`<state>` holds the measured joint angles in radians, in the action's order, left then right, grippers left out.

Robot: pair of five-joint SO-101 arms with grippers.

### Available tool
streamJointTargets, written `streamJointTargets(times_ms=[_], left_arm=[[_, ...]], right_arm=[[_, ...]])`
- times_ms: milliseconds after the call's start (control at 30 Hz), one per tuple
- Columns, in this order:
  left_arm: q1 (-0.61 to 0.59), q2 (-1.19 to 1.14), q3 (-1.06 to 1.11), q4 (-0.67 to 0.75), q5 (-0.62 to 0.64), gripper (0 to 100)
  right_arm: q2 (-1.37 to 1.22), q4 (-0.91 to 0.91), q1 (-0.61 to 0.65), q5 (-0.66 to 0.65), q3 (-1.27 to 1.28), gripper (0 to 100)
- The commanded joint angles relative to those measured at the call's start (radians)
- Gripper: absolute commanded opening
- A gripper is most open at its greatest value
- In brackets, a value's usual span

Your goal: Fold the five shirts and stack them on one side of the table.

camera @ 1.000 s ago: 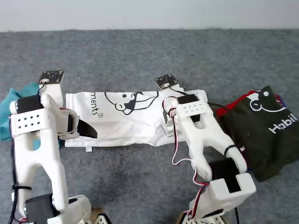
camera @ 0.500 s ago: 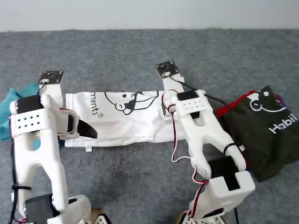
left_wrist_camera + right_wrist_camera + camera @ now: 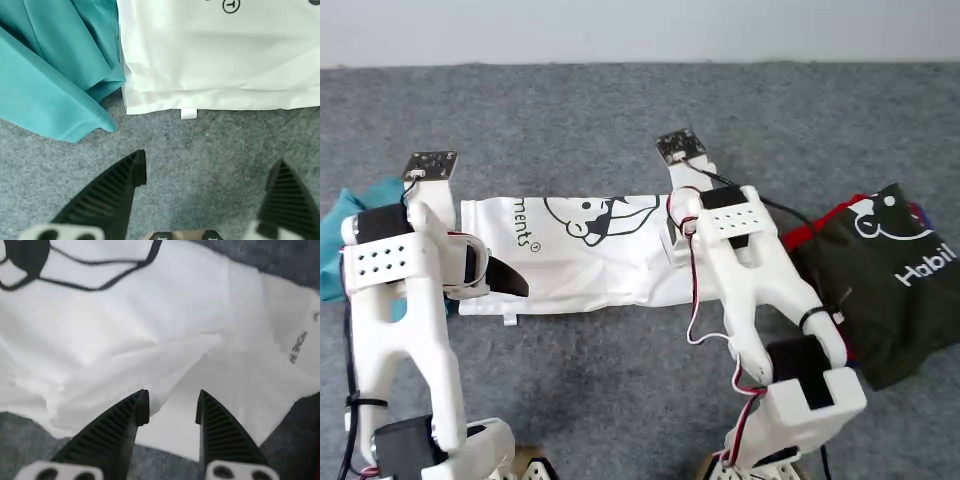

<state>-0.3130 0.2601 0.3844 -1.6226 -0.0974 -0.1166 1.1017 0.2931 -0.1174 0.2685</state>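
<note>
So, white printed cloth shirt (image 3: 590, 255) is lying stretched left-to-right; right pincer (image 3: 173, 396) is hovering half-open over one end, left pincer (image 3: 210, 161) gaping beside the other, both empty.

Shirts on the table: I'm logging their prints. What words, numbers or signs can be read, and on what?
White shirt: black lettering, cut off by the fold, gives no whole word; a small circled sign follows it.
White shirt, right wrist view: tiny sideways print, too small to read.
Dark shirt: white lettering runs off the picture's edge, no whole word.
Teal shirt: no text.
</note>
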Motion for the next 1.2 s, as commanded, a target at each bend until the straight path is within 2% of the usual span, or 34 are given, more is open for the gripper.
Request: streamJointTargets(times_ms=[0, 133, 233, 467, 667, 1067, 1167], left_arm=[[0.008, 0.032, -0.004, 0.006, 0.005, 36], [0.008, 0.032, -0.004, 0.006, 0.005, 36], [0.008, 0.032, -0.004, 0.006, 0.005, 36], [0.008, 0.032, -0.004, 0.006, 0.005, 36], [0.008, 0.032, -0.004, 0.006, 0.005, 36], [0.009, 0.034, 0.059, 0.048, 0.005, 36], [0.009, 0.035, 0.059, 0.048, 0.005, 36]], right_arm=[[0.105, 0.113, 0.002, 0.003, -0.037, 16.5], [0.168, 0.203, 0.018, 0.003, -0.037, 16.5], [0.174, 0.186, 0.044, 0.003, -0.003, 16.5], [0.122, -0.058, 0.125, 0.005, 0.157, 16.5], [0.07, -0.278, 0.131, 0.012, 0.173, 16.5], [-0.038, -0.306, 0.165, 0.003, 0.184, 16.5], [0.001, -0.275, 0.159, 0.008, 0.172, 16.5]])
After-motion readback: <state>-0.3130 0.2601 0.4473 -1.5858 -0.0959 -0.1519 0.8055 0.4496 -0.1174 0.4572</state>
